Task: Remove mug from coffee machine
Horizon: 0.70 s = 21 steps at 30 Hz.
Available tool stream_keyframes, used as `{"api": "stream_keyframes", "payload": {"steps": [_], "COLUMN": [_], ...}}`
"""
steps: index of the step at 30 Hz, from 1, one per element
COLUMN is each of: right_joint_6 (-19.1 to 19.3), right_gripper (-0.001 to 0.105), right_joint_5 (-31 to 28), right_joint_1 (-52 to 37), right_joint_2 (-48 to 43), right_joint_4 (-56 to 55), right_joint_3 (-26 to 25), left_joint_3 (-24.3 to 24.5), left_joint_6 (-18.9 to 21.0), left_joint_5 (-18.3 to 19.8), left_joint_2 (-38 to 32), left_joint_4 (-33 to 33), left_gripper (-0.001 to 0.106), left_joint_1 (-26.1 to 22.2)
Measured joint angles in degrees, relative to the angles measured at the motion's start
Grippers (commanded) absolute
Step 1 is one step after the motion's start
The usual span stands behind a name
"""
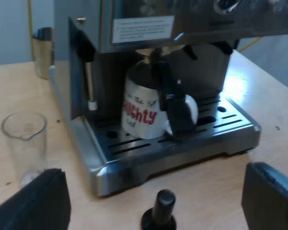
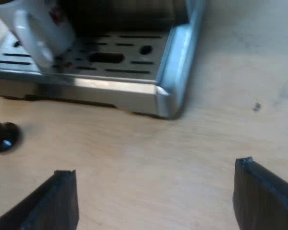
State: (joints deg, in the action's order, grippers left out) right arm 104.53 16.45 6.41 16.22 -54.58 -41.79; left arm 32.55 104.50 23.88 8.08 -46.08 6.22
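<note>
The pale wooden table (image 1: 216,196) carries everything we see, and the biggest thing on it is the espresso machine (image 1: 201,17), steel-fronted with a printed label under its top. Its slotted drip tray (image 1: 182,149) juts out at the base, and the right wrist view looks down on one rounded corner of that tray. Our left pincer (image 1: 154,168) hangs low over the table, facing the machine's front, its two black fingers spread wide with nothing between them. Our right pincer (image 2: 156,166) is likewise spread and empty, over bare table just off the tray's corner. The mug (image 1: 143,108), white with red lettering, stands upright on the drip tray under the machine's head, well apart from both pincers, and the right wrist view catches its side and handle on the grate. A dark handle (image 1: 175,103) comes out from the machine's front and crosses before the mug. A metal jug (image 1: 43,50) stands beside the machine, farther off. A clear measuring glass (image 1: 24,141) stands on the table near the tray. A tamper (image 1: 162,211) with a black knob stands between the left fingers and the tray
</note>
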Motion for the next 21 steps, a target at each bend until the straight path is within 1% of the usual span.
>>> {"api": "stream_keyframes", "payload": {"steps": [4,6,7,11,12,14,16,21], "right_joint_6": [0.0,0.0,0.0,0.2,0.3,1.1,1.3,1.3], "right_gripper": [0.069,0.069,0.069,0.069,0.069,0.069,0.069,0.069], "right_joint_5": [4.1,4.6,4.9,4.9,4.9,4.9,4.6,2.8], "right_joint_1": [1.4,2.5,3.4,7.2,7.7,10.8,15.0,17.9], "right_joint_2": [4.2,5.4,6.4,9.3,9.7,11.3,13.8,15.8], "right_joint_4": [3.3,4.2,5.0,6.7,7.0,8.3,10.5,12.1], "right_joint_3": [-1.9,-2.3,-2.7,-3.6,-3.6,-3.6,-3.6,-3.6], "left_joint_3": [0.1,0.1,0.1,0.1,0.1,0.1,0.3,0.3], "left_joint_6": [0.1,0.1,0.1,0.1,0.1,0.1,-0.9,-3.2], "left_joint_5": [0.5,0.4,0.6,0.6,0.7,0.8,0.9,0.9], "left_joint_2": [3.0,3.6,4.6,5.8,7.6,8.7,11.9,15.8], "left_joint_4": [3.9,4.4,5.3,6.4,7.5,8.2,11.3,13.0], "left_gripper": [0.087,0.087,0.087,0.087,0.087,0.087,0.087,0.087], "left_joint_1": [4.6,5.4,6.6,7.5,8.6,8.6,8.6,8.6]}}
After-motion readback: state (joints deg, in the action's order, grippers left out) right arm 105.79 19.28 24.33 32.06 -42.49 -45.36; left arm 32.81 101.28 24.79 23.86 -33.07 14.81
